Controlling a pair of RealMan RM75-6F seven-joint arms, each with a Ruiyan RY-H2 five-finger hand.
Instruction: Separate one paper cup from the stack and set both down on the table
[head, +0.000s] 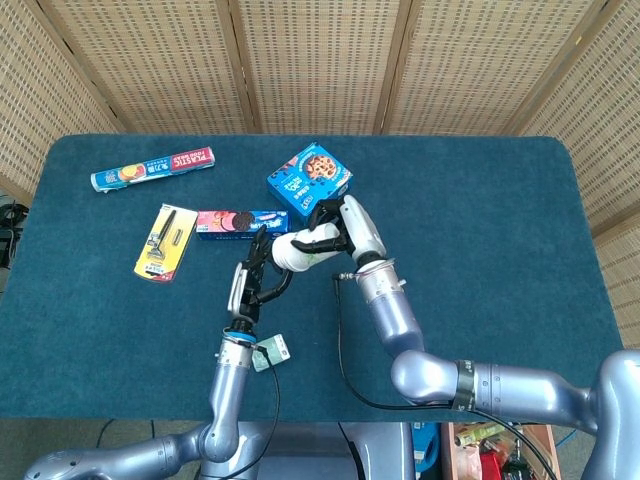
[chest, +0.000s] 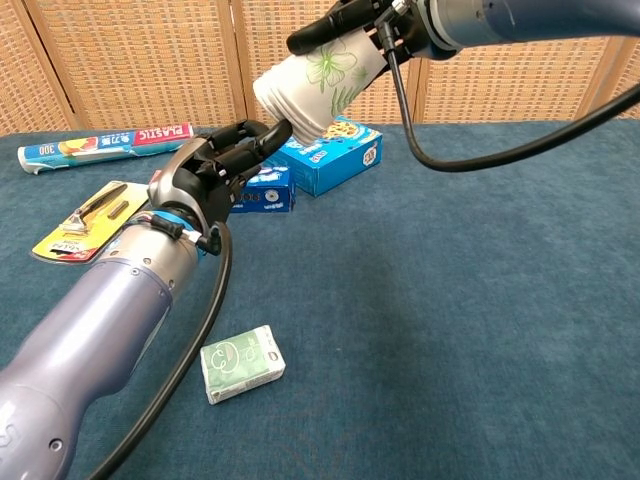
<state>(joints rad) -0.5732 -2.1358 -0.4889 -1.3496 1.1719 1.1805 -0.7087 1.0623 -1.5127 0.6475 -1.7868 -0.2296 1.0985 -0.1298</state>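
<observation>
A white paper cup stack (chest: 318, 88) with a green flower print hangs tilted in the air, its rims toward the left. My right hand (chest: 372, 22) grips it near the base, and the stack (head: 298, 252) shows in the head view too with the right hand (head: 342, 228) around it. My left hand (chest: 218, 165) sits just below the stack's rims with its fingers spread; its fingertips (chest: 272, 133) reach up to the rims. The left hand (head: 256, 270) holds nothing that I can see.
On the blue table (chest: 480, 300) lie a blue cookie box (chest: 335, 152), a dark biscuit pack (chest: 262, 190), a plastic wrap roll (chest: 100, 144), a yellow carded razor (chest: 88, 222) and a small green-and-white packet (chest: 242, 363).
</observation>
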